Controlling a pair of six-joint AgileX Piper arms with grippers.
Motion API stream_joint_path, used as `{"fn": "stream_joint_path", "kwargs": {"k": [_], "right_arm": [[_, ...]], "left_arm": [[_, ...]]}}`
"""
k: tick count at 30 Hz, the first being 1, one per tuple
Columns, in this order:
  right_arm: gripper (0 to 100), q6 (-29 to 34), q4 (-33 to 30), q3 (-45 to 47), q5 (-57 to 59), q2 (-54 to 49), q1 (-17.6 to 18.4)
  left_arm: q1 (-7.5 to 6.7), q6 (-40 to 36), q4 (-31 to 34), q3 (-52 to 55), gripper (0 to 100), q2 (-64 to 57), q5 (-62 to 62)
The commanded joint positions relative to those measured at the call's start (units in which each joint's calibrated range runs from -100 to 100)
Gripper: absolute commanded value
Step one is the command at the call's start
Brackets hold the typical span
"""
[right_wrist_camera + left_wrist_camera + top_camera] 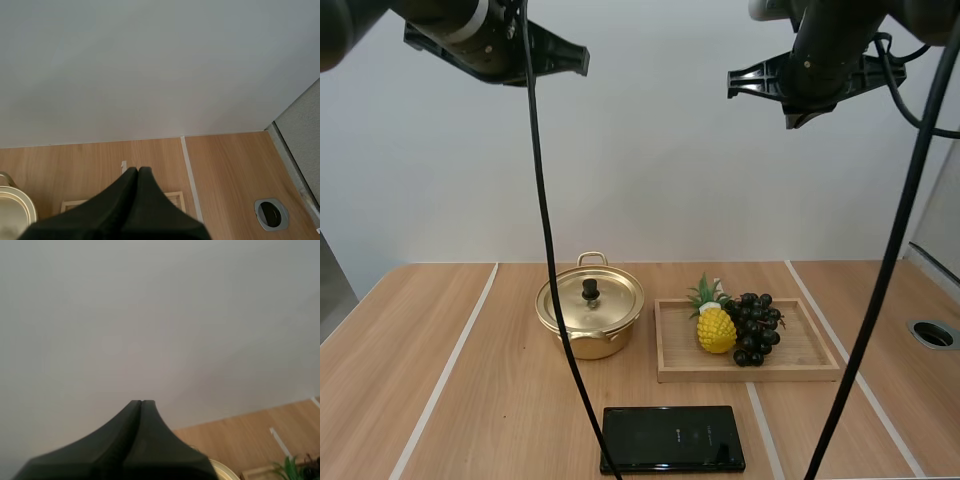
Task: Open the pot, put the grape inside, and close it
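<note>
A gold pot (590, 318) with its lid (591, 297) on, black knob on top, stands at the middle of the table. To its right a wooden tray (800, 368) holds a dark bunch of grapes (754, 327) beside a yellow toy pineapple (715, 326). Both arms hang high above the table. My left gripper (141, 403) is shut on nothing, its fingers lying together as one dark wedge, with the pot's rim (223, 471) just past it. My right gripper (137, 170) is likewise shut on nothing, above the tray's far edge (172, 195) and well away from the pot (12, 210).
A black flat tablet-like slab (672, 438) lies near the table's front edge, in front of the tray. White tape lines (445, 375) run across the wood. A round grommet hole (932, 334) sits at the table's right side.
</note>
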Motion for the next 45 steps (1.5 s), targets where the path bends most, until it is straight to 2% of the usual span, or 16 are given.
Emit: {"fn": "stream_joint_path", "kwargs": {"k": [1,7,18,22,31,33,34,35,36,37,38,39,42,45], "right_arm": [[0,0.16,-0.31,-0.52,0.11,0.91,-0.17],[0,0.16,1.41,2.79,0.11,2.01,-0.17],[0,0.16,2.7,18.6,0.11,2.01,-0.17],[0,0.07,1.44,20.29,0.11,2.01,-0.17],[0,0.07,0.54,20.29,0.11,2.01,-0.17],[0,0.07,-1.12,20.29,0.11,2.01,-0.17],[0,0.3,-1.96,20.29,0.11,2.01,-0.17],[1,0.88,-3.05,20.29,0.11,2.01,-0.17],[10,1.01,-3.91,20.29,0.11,2.01,-0.17],[22,1.31,-5.07,20.29,0.11,2.01,-0.17],[36,1.31,-6.06,20.29,0.11,2.01,-0.17],[52,1.31,-6.46,20.29,0.11,2.01,-0.17],[100,1.78,-6.28,20.29,0.11,2.01,-0.17],[100,2.02,-6.3,20.29,0.11,2.01,-0.17]], "left_arm": [[-0.24,-0.89,0.13,-0.53,0,3.17,5.34],[-0.24,-0.89,0.13,-0.53,0,8.45,8.12],[-0.24,-0.98,0.13,-0.15,0,14.25,17.35],[-0.24,-0.98,0.13,-0.15,0,14.85,21.7],[-0.24,-0.98,0.24,-0.15,0,14.85,21.87],[-0.24,-1.94,0.56,-0.15,11,14.85,21.87],[-0.24,-2.07,0.7,-0.15,19,14.85,21.87],[-0.24,-2.07,1.0,-0.15,31,14.85,21.87],[-0.24,-2.07,1.16,-0.15,46,14.85,21.87],[-0.24,-2.07,1.26,-0.15,65,14.85,21.87],[-0.24,-1.62,1.26,-0.15,86,14.85,21.87],[-0.24,-1.35,1.26,-0.15,100,14.85,21.87],[-0.24,1.8,1.26,-0.15,100,14.85,21.87],[-0.24,1.89,1.39,-0.15,100,14.85,22.58]]}}
